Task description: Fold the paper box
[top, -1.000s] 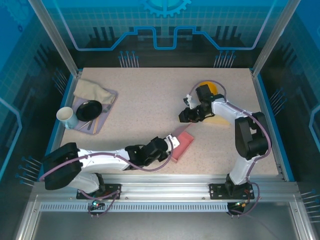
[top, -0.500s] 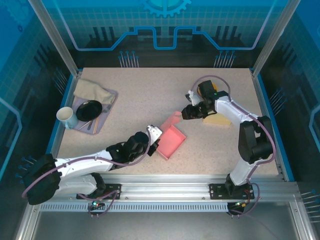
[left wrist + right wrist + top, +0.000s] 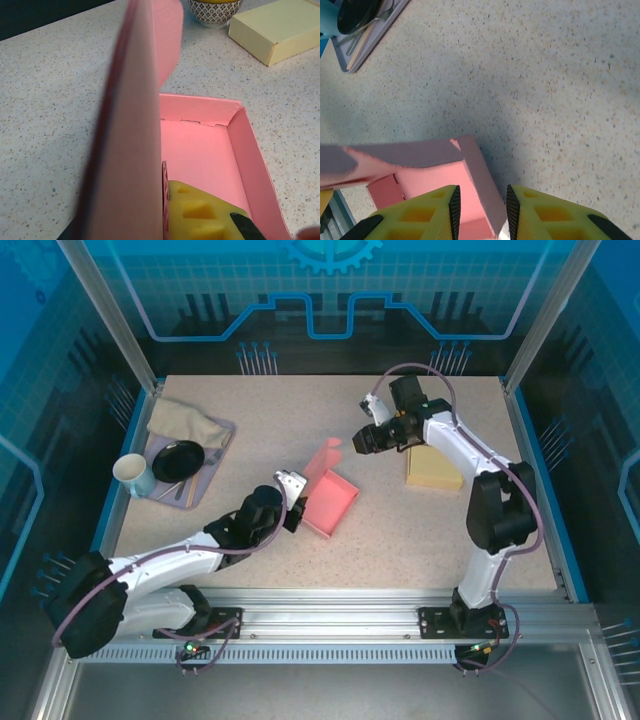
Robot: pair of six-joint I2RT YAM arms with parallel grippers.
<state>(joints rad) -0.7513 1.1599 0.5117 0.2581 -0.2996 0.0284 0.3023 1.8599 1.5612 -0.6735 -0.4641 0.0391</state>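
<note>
Task item: pink paper box [image 3: 337, 506], an open shallow tray with one lid panel [image 3: 325, 456] raised.
Box location: centre of the top view, tray held above the speckled beige table top [image 3: 260, 410] by the left gripper.
Lid panel: rises from the tray's upper-left long side. In the left wrist view it stands edge-on and nearly upright, from bottom centre to top centre of the frame, with a rounded tab at its top.
Tray interior: bare pink floor with low side walls. The far wall shows a notched, torn-looking edge in the left wrist view.
Left gripper [image 3: 296, 502]: at the lower-left end of the tray in the top view. One yellow finger pad [image 3: 200, 217] sits inside the tray against the foot of the upright panel. The other finger is hidden behind the panel. Pincer closed on the box wall.
Right gripper [image 3: 358, 440]: just to the upper right of the raised panel's top edge. In the right wrist view both yellow fingers [image 3: 535, 212] stand at the bottom of the frame, narrowly spaced, holding nothing between them.
Pale yellow rectangular carton [image 3: 435, 468]: right of the box, apart from it, partly under the right arm.
Patterned ceramic bowl [image 3: 215, 10]: top edge of the left wrist view, beside the carton.
Lavender flat tray [image 3: 205, 480]: left side of the top view, well apart from the box.
On the tray: black round bowl [image 3: 178, 460] and crumpled beige cloth [image 3: 185, 422].
White and blue cup [image 3: 132, 473]: at the tray's left edge.
</note>
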